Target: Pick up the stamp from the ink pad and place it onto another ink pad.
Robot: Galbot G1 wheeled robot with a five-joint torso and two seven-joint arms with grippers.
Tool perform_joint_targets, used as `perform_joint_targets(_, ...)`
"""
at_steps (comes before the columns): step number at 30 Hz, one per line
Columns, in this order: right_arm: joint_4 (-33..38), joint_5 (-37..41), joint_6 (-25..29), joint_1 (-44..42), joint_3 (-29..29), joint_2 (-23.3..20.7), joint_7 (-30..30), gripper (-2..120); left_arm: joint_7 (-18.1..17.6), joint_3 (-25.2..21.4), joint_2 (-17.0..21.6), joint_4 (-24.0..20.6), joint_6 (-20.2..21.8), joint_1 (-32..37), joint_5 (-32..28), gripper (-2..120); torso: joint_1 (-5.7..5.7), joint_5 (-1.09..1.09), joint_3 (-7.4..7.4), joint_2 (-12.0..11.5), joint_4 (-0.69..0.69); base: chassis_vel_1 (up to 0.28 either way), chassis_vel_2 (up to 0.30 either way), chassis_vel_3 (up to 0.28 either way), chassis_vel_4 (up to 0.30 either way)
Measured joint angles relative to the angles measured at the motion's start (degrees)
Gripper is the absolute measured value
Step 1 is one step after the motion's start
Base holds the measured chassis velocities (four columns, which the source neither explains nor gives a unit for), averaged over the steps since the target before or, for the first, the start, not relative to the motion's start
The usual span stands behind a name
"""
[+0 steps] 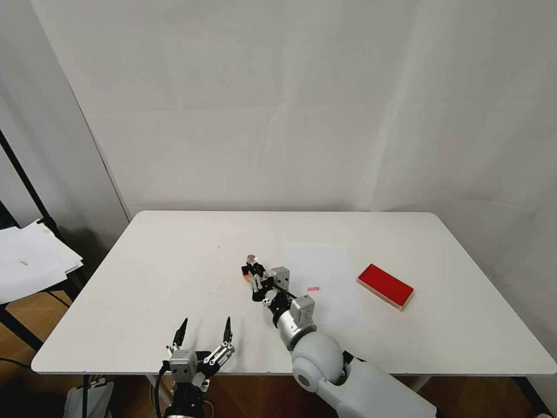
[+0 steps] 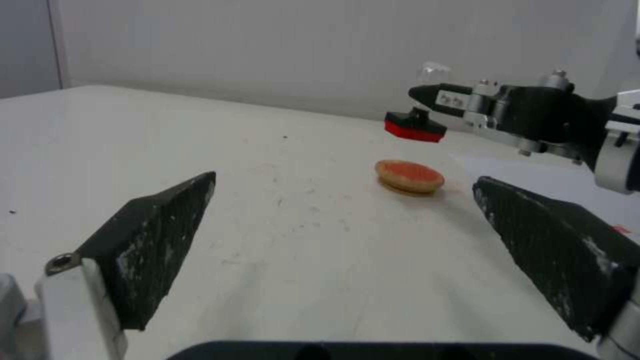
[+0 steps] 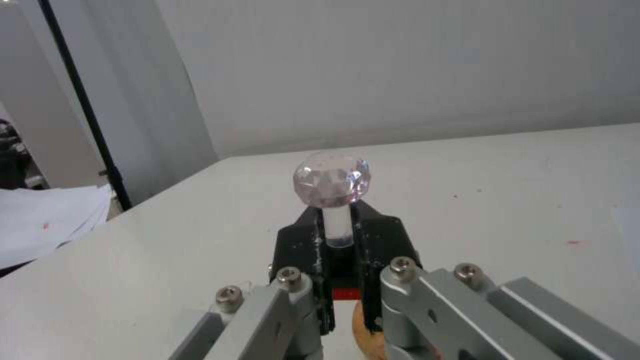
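Head view puts the left gripper [image 1: 203,332] nearest, at the table's [image 1: 174,290] front edge, fingers spread wide and holding nothing. Farther in, the right gripper [image 1: 253,274] reaches to mid-table, clamped on the stamp [image 1: 252,261]. The red pad [image 1: 385,285] lies well apart to the right. Left wrist view adds that the stamp [image 2: 415,125] hangs clear of the table, its red face down, just beyond the round pad [image 2: 409,176], not touching it. Right wrist view shows the fingers [image 3: 301,250] pinching the stem under the clear knob [image 3: 331,179], with the round pad's [image 3: 368,335] rim beneath.
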Motion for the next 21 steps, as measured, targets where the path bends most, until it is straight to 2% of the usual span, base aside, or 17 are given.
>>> perform_joint_targets(7,-3.4,0.51,0.43,1.48,-0.42,0.91,-0.65,7,0.0,0.0,0.0,0.0,0.0,0.0,0.0,102,0.0,0.0,0.0,0.0,0.0,0.0,0.0,0.0,0.0)
perform_joint_targets(21,-4.93,1.15,0.63,1.16,0.46,1.59,-0.87,7,0.0,0.01,0.0,0.0,0.0,0.0,0.0,102,0.0,0.01,0.0,0.0,0.0,0.0,0.0,0.0,0.0)
